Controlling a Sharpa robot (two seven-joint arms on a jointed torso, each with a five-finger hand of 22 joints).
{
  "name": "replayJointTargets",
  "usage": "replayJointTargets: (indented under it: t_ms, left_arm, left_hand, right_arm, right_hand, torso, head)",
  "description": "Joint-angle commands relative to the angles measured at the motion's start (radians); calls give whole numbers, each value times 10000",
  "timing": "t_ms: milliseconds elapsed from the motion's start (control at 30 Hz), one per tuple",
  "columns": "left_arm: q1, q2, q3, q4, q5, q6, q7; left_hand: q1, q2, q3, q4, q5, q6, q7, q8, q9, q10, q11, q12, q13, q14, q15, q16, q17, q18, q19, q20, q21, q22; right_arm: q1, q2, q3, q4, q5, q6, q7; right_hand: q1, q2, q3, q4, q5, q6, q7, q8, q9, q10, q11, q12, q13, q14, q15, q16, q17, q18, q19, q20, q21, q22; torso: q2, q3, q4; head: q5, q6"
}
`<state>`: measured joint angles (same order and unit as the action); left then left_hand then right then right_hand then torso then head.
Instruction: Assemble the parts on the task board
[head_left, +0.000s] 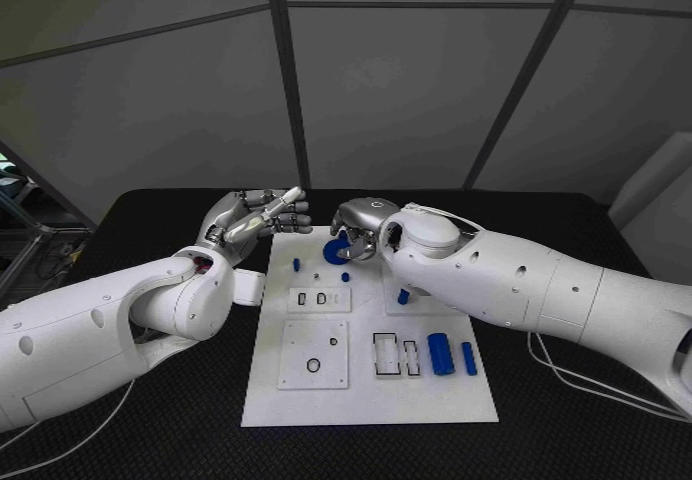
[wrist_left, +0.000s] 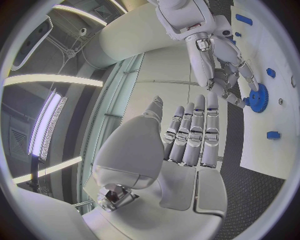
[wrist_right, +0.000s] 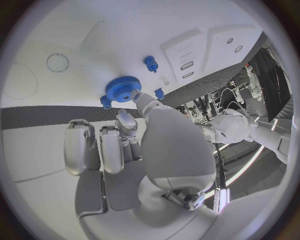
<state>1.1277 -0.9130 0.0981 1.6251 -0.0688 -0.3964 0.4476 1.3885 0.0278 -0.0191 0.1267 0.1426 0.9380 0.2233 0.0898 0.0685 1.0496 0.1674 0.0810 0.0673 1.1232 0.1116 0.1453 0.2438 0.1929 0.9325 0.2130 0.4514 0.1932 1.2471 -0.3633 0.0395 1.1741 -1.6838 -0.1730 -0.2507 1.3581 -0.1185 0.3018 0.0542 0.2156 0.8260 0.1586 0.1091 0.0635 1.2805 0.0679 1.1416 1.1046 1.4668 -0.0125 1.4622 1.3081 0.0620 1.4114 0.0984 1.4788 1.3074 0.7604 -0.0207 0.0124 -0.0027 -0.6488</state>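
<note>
The left hand (head_left: 260, 216) hovers off the far left corner of the task board (head_left: 368, 400), palm raised, its fingers (wrist_left: 195, 132) straight, side by side and holding nothing. On the white board the head view shows one blue gear (head_left: 339, 251) at the far edge, lying flat with its toothed face up and its axis upright; the right hand (head_left: 369, 224) is down over it, fingertips (wrist_left: 232, 96) gathered at its rim, though whether they actually pinch it I cannot tell. In the right wrist view a fingertip touches the gear's edge, with small blue pegs just beside it. Nearer the left of the board stands one small peg (head_left: 297, 265), upright. Toward the near right lie two blue cylinders: a thick one (head_left: 440, 354) and a thin one (head_left: 469, 358), side by side, long axes running near to far. One more small blue piece (head_left: 404, 296) shows just beside the right forearm. Two black-outlined round holes, one larger and one smaller, show in a near-left square plate
</note>
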Motion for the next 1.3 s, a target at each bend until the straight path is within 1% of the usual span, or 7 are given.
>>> replayJointTargets:
  t_ms: [33,367,633,733,967,1067,1300]
  left_arm:
    - [19,6,9,1,-56,171,41]
    - [19,0,10,-12,-56,212,-10]
    - [19,-87,10,-15,-56,224,-20]
    - [19,-130,9,-31,-56,220,-20]
    - [20,-162,8,-98,-56,218,-10]
    - [20,-159,8,-122,-56,219,10]
    - [19,-165,7,-149,-55,207,28]
  left_hand:
    - [-4,65,5,-71,-44,-13,14,-59,12,-71,18,-51,0,-68,32,-55,15,-128,-25,26,-11,-17]
    - [-10,64,1,-74,-45,-25,25,-71,9,-85,25,-59,-3,-77,36,-71,21,-127,-28,29,-10,-18]
    - [-10,64,1,-74,-45,-25,25,-71,9,-85,25,-59,-3,-77,36,-71,21,-127,-28,29,-10,-18]
    - [-10,64,1,-74,-45,-25,25,-71,9,-85,25,-59,-3,-77,36,-71,21,-127,-28,29,-10,-18]
    - [-18,64,-4,-74,-46,-32,29,-80,8,-94,30,-64,-4,-86,40,-85,25,-127,-31,32,-10,-19]
    - [-19,65,-5,-75,-46,-32,29,-81,8,-95,30,-65,-4,-88,41,-89,27,-127,-33,33,-10,-19]
    - [-19,65,-4,-75,-46,-32,29,-82,8,-96,30,-65,-4,-88,41,-90,27,-127,-33,33,-10,-19]
  right_arm:
    - [21,12,4,-29,100,349,104]
    - [21,-91,3,45,414,552,117]
    - [16,-1080,9,838,1313,-2125,1046]
    - [17,-1641,12,1291,1703,-2521,1322]
    - [24,-3584,18,2462,3124,-1792,1853]
    - [22,-4341,23,2765,3536,-1521,2412]
    - [20,-5416,28,2655,4145,-1171,3202]
  right_hand:
    - [-86,-114,-109,52,-19,-71,-15,-72,18,-81,2,-30,-11,647,61,-48,747,-83,15,60,-50,194]
    - [-936,83,-435,637,839,414,-11,66,106,31,15,180,185,657,68,-24,795,-85,22,65,-51,208]
    - [-880,91,-410,574,1073,387,-13,-16,71,363,4,697,709,691,62,64,933,-108,100,62,-1,320]
    - [-826,47,-412,518,1045,341,-18,-60,60,370,3,729,743,701,62,93,980,-115,120,61,13,353]
    - [-765,-140,-524,433,799,503,-81,-19,87,254,-40,619,636,666,36,11,854,-80,10,48,-53,201]
    - [-655,-228,-604,347,1190,557,-134,-11,90,204,-88,583,613,654,-5,-10,834,-60,-62,14,-100,111]
    - [-424,-298,-696,190,1293,547,-151,-40,79,121,-107,495,541,653,-26,-7,859,-39,-145,-13,-156,8]
  torso:
    - [-1,0,1]
    - [-1,4,0]
    - [-29,17,-64]
    - [-44,26,-101]
    - [-71,43,-143]
    - [-72,55,-149]
    - [-109,62,-188]
  head:
    - [-8,-3]
    - [-15,-10]
    - [22,47]
    - [14,93]
    - [-61,148]
    - [-152,210]
    - [-280,209]
